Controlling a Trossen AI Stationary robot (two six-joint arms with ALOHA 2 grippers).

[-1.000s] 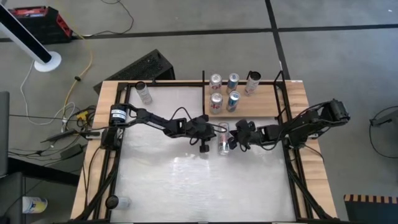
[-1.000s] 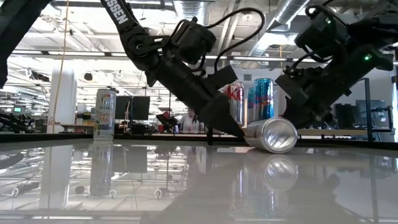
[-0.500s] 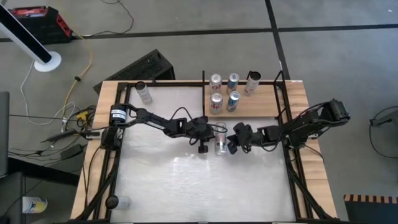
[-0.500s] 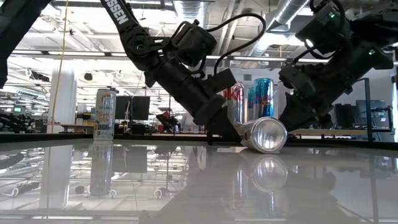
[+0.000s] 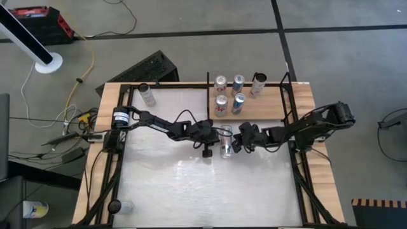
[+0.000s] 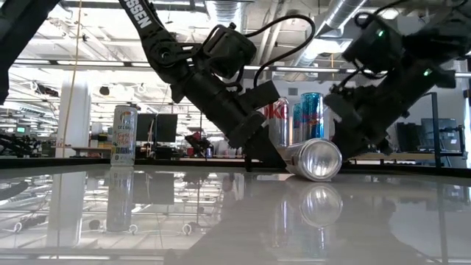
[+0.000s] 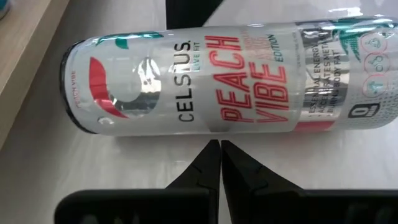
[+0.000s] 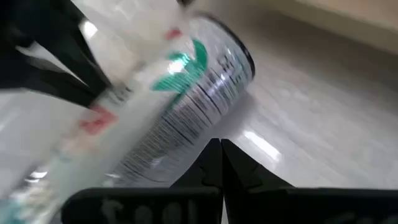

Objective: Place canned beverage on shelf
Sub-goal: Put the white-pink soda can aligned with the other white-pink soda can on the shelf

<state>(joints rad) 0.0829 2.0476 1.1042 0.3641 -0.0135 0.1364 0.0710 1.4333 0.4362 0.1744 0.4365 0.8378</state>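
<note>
Both fingers pressed together, the left gripper (image 5: 216, 133) and right gripper (image 5: 234, 141) flank a toppled can (image 5: 226, 141) just before the shelf (image 5: 270, 105); righting it calls for gentle, opposed nudges.

The can (image 5: 226, 142) (lying flat) apparently rolled slightly leftward.

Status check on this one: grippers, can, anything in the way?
Left gripper and right gripper shut, flanking the can. Can on its side on the table, unheld. Shelf holds five upright cans.
</note>
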